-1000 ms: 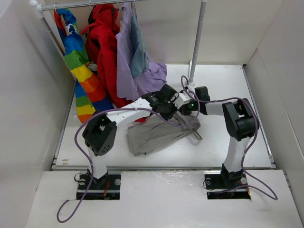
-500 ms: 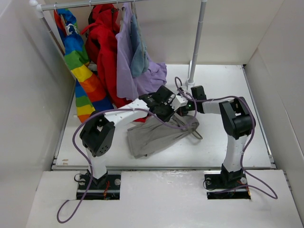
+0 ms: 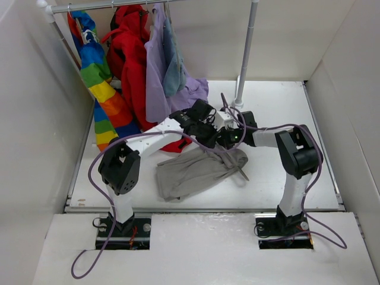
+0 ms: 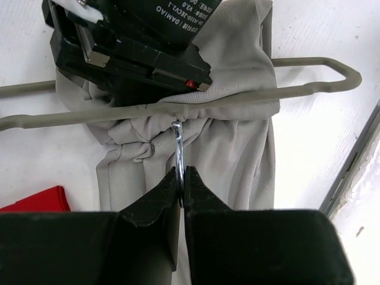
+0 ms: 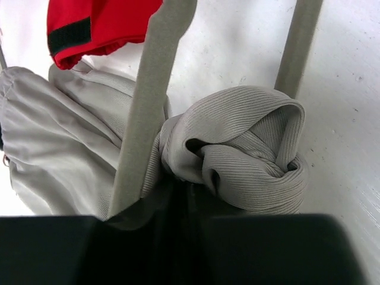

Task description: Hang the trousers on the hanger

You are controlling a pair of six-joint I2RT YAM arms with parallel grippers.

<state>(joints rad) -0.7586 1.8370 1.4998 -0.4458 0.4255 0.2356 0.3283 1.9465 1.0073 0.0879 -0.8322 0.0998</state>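
Observation:
The taupe trousers (image 3: 190,172) lie crumpled on the white table, threaded through the slim grey hanger (image 4: 309,89). One hanger rod passes over the cloth, the other under it. My left gripper (image 4: 182,172) is shut on the hanger's metal hook (image 4: 178,145), just above the gathered fabric (image 4: 237,142). In the top view it (image 3: 209,132) sits nose to nose with my right gripper (image 3: 225,140) over the trousers' upper end. In the right wrist view a knotted bunch of trousers (image 5: 249,148) lies at my right gripper (image 5: 190,190), beside a hanger rod (image 5: 151,101). Those jaws are too dark to read.
A rail at the back left carries a rainbow garment (image 3: 98,77), a red coat (image 3: 133,59), a lilac garment (image 3: 163,83) and a small blue-grey one (image 3: 174,65). The rail's pale upright pole (image 3: 246,53) stands behind the grippers. White walls enclose three sides.
My right gripper has shifted a little left and toward the front with the hanger. The trousers have slid slightly left along the table.

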